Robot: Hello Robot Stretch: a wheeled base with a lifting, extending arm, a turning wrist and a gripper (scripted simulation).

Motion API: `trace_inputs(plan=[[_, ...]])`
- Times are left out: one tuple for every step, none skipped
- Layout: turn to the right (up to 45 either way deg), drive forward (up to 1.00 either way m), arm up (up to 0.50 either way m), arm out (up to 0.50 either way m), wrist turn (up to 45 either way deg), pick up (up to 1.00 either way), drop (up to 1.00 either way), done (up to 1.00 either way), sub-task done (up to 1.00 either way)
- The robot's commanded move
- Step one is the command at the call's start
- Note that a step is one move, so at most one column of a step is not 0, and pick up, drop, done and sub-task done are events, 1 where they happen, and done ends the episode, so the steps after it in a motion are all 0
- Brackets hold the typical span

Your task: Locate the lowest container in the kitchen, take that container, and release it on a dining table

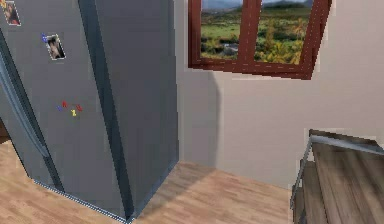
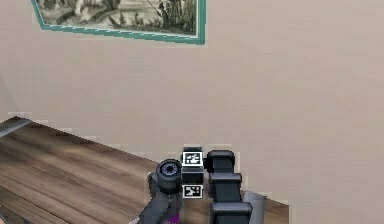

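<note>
In the arm side view my arm's dark bar [image 2: 228, 195] rises from the bottom edge, with two white marked squares [image 2: 192, 172] at its end. Left of them sits the gripper [image 2: 160, 205], its dark round body over a brown wooden tabletop [image 2: 70, 170]. A small purple patch [image 2: 172, 214] shows just under the gripper body at the bottom edge. What it is cannot be made out. I cannot tell whether the gripper holds anything.
A tall grey fridge [image 1: 90, 100] with small photos and magnets stands at the forward view's left. A red-brown framed window [image 1: 258, 35] is in the beige wall. A wooden furniture top [image 1: 345, 175] sits at the lower right. A teal-framed picture [image 2: 120, 18] hangs above the table.
</note>
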Motion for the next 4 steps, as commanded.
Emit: trace_inputs(plan=[[0.0,0.00,0.00,0.00,45.0,0.00,0.00,0.00,0.00],[0.0,0.00,0.00,0.00,45.0,0.00,0.00,0.00,0.00],[0.0,0.00,0.00,0.00,39.0,0.00,0.00,0.00,0.00],[0.0,0.00,-0.30,0.00,0.0,0.00,0.00,0.00,0.00]])
